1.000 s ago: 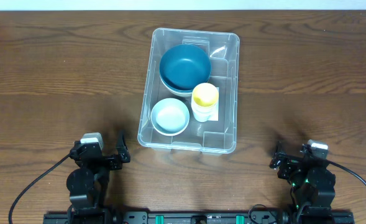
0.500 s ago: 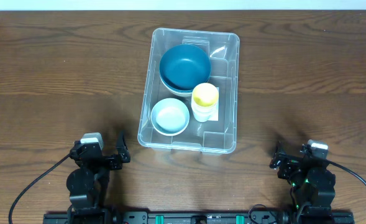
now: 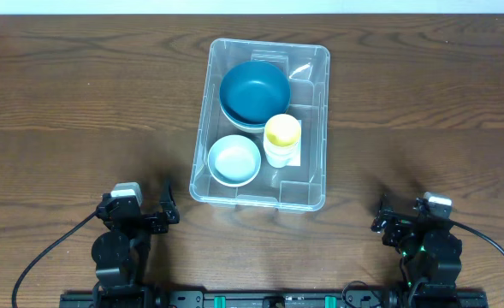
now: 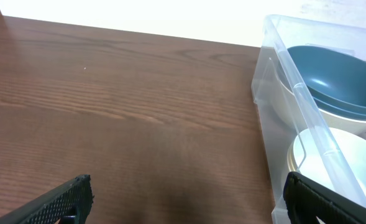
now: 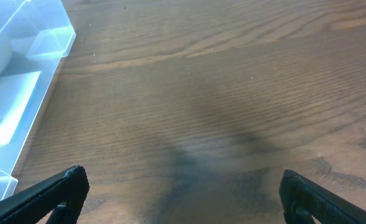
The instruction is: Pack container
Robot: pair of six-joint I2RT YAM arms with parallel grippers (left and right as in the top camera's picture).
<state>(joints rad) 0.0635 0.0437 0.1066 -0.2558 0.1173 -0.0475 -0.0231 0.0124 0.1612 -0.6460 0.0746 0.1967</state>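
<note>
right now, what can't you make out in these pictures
- Overhead: how many bowls lie under the dark blue bowl; it covers all but a pale rim.
- Overhead: the label and its print; too small, partly under the yellow cup.
- Left wrist: the pale bowl, cut off by the right edge.
- Right wrist: the container and its contents, cut off by the left edge.
</note>
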